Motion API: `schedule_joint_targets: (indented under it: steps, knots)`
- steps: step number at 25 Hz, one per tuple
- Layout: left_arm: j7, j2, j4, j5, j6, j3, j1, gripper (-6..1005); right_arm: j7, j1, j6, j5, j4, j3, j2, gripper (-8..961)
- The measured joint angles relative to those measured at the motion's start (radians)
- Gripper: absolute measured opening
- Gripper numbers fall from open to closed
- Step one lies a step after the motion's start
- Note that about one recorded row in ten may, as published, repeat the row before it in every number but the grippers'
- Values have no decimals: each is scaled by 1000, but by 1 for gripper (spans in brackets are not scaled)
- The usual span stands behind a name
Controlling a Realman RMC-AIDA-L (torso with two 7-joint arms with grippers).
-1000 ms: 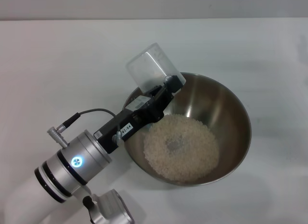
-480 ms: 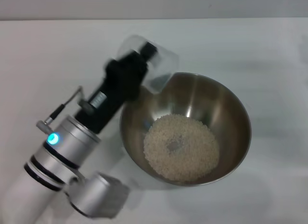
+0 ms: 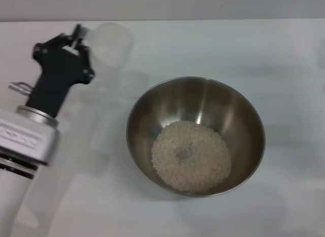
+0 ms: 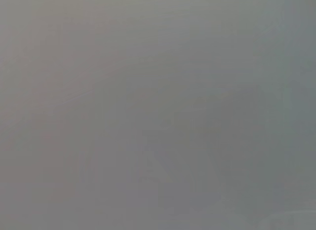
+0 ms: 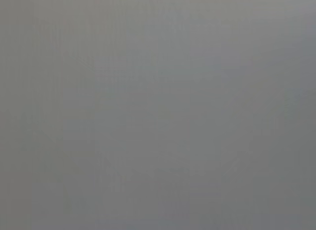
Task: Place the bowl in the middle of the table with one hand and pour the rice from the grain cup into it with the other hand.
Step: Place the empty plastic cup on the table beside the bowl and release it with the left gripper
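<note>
The steel bowl (image 3: pixel 208 97) stands on the white table (image 3: pixel 264 43) near the middle of the head view. A heap of off-white rice (image 3: pixel 191 155) lies in its bottom. My left gripper (image 3: pixel 81 50) is at the far left, well clear of the bowl, shut on the handle side of the clear grain cup (image 3: pixel 109 43). The cup is blurred, looks empty and is held above the table left of the bowl. The right gripper is out of view. Both wrist views show only plain grey.
The left arm's silver wrist (image 3: pixel 28 138) fills the lower left corner. The table's back edge (image 3: pixel 203 20) runs along the top of the head view.
My left gripper has swung the cup away from the bowl's rim, up and to the left, turning it back from its tipped pose. The bowl and rice have not moved.
</note>
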State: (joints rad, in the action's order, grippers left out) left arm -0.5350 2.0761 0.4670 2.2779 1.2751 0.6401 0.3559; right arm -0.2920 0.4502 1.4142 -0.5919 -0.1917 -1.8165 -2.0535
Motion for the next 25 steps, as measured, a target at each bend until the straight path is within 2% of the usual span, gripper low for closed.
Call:
schedule_joint_targets:
  steps: [5,8,15,25]
  knots:
    - [289,-1,-52,-1,-155,111,8,146,-1,-1,0,0,0,1,-8,456]
    - [371,-1,-62,0,-232,145,13,149,-1,-1,0,3,-5,1,-11,456]
    - [397,2,-67,0,-326,148,20,158,-1,-4,1,6,-10,0,-11,456]
    - [401,4,-64,4,-358,133,21,170,-1,0,0,7,-12,1,-11,456]
